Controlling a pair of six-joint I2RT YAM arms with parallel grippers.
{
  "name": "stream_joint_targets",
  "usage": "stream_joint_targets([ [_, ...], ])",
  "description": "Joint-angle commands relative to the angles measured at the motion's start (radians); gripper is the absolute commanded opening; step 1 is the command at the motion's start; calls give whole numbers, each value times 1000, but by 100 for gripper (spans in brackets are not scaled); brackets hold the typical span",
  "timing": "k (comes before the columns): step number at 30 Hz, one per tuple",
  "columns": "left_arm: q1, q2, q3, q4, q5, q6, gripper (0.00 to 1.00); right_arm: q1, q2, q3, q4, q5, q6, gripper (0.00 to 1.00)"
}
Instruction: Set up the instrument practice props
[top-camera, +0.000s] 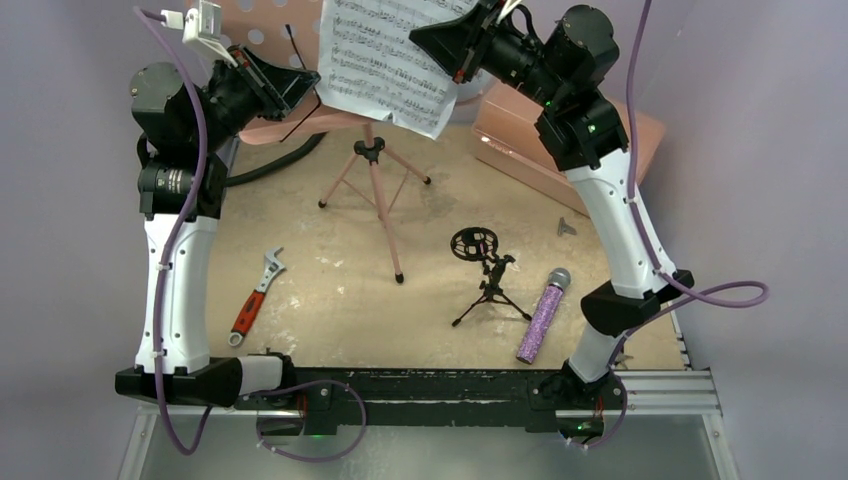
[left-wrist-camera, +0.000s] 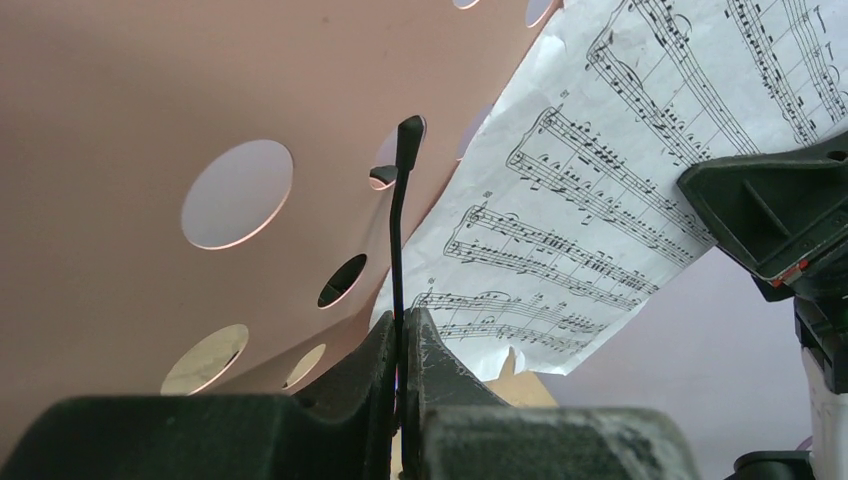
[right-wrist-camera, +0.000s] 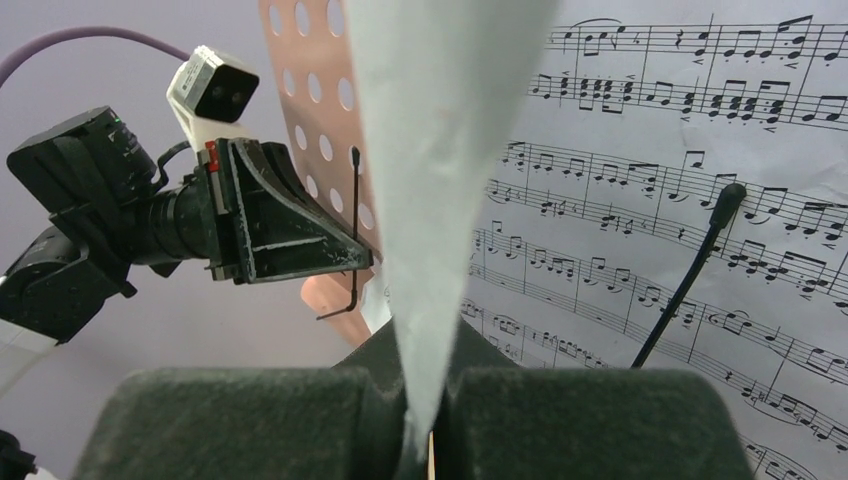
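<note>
The pink perforated music stand (top-camera: 375, 190) stands on its tripod legs at the back, its desk (left-wrist-camera: 120, 120) close to my left wrist camera. My left gripper (left-wrist-camera: 405, 325) is shut on the stand's thin black wire page holder (left-wrist-camera: 400, 230). White sheet-music pages (top-camera: 390, 60) lean on the desk. My right gripper (right-wrist-camera: 425, 340) is shut on the edge of one page (right-wrist-camera: 440, 150), beside a second wire holder (right-wrist-camera: 690, 280). The purple glitter microphone (top-camera: 543, 315) lies on the table at the front right. The small black mic stand (top-camera: 485, 275) stands to its left, ring mount on top.
A salmon plastic box (top-camera: 520, 140) sits at the back right, under my right arm. A red-handled wrench (top-camera: 255, 297) lies at the front left. A black hose (top-camera: 275, 165) curves along the table behind the stand's legs.
</note>
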Motion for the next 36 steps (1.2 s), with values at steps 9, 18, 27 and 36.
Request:
stream_joint_targets([
  [9,-6,-75,-64,87,74,78,0,21,11,45,17,44,-38,0],
  [18,-7,-76,-62,120,108,128,0,34,18,52,16,49,-55,0],
  [27,-6,-70,-59,156,127,111,0,60,41,74,20,54,-75,0],
  [36,-6,-60,-56,200,144,95,0,94,70,94,36,60,-92,0],
])
